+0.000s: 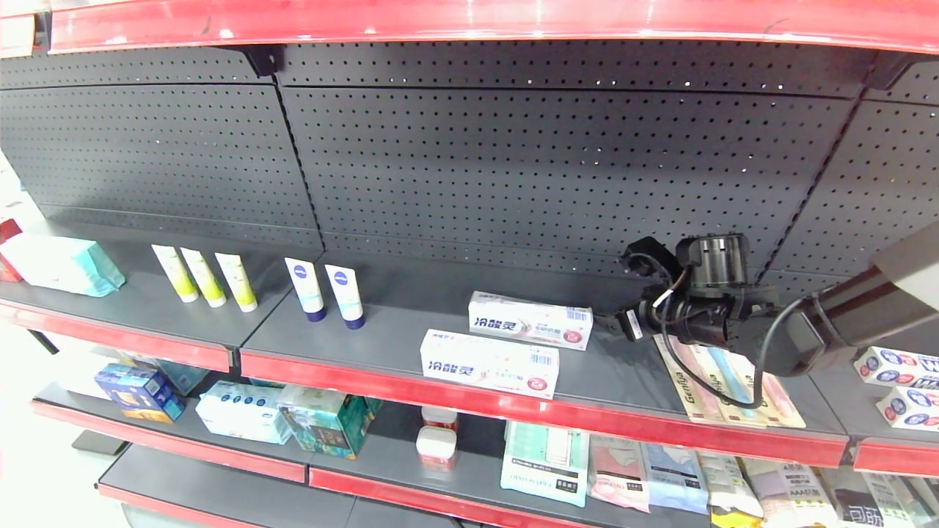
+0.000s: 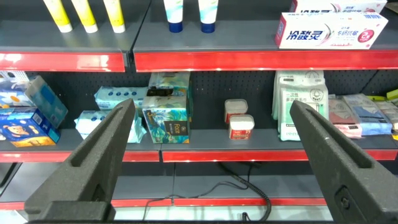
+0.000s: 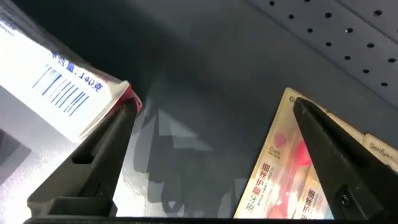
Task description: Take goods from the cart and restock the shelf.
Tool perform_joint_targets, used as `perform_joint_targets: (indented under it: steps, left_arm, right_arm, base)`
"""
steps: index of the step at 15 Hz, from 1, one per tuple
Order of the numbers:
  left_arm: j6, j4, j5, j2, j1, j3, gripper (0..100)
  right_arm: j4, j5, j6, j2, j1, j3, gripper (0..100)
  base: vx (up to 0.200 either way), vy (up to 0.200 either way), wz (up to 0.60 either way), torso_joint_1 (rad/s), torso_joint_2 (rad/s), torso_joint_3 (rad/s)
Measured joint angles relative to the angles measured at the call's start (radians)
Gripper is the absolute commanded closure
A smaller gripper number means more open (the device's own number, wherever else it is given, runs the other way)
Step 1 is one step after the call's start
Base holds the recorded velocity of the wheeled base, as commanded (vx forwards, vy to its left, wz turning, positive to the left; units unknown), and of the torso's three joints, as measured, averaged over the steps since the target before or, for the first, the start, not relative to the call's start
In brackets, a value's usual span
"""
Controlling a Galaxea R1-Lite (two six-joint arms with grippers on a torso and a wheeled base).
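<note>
While the right gripper point(image 3: 212, 106) hovers low over the dark grey metal shelf point(image 1: 411, 330) with its red front strip, its jaws stand wide apart and hold nothing; one jaw is just beside the end of the rear white cardboard toothpaste box point(image 1: 530, 320), the other over the corner of the flat pink-and-cream toothbrush packs point(image 1: 733, 389), with bare shelf board between them; a second white toothpaste box point(image 1: 489, 363) lies in front of the first, near the shelf's front edge; farther to the robot's left, two white tubes with blue caps point(image 1: 334, 291) and three yellow-green tubes point(image 1: 205, 276) stand on their caps, and a pale blue soft pack point(image 1: 62, 264) lies beyond them; the left gripper point(image 2: 211, 104), also spread wide and empty, faces the front of the shelving at the level of the lower board, where a teal printed carton point(image 2: 168, 115) and two small red-and-white boxes point(image 2: 239, 119) stand.
</note>
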Motion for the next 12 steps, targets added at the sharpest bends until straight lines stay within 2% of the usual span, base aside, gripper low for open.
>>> perform_joint_targets:
  steps: [12]
  left_arm:
    - [0.0, 0.0, 0.0, 0.0, 0.0, 0.0, 0]
  right_arm:
    - [0.0, -0.007, 0.013, 0.013, 0.031, -0.027, 0]
  base:
    - [0.0, 0.0, 0.0, 0.0, 0.0, 0.0]
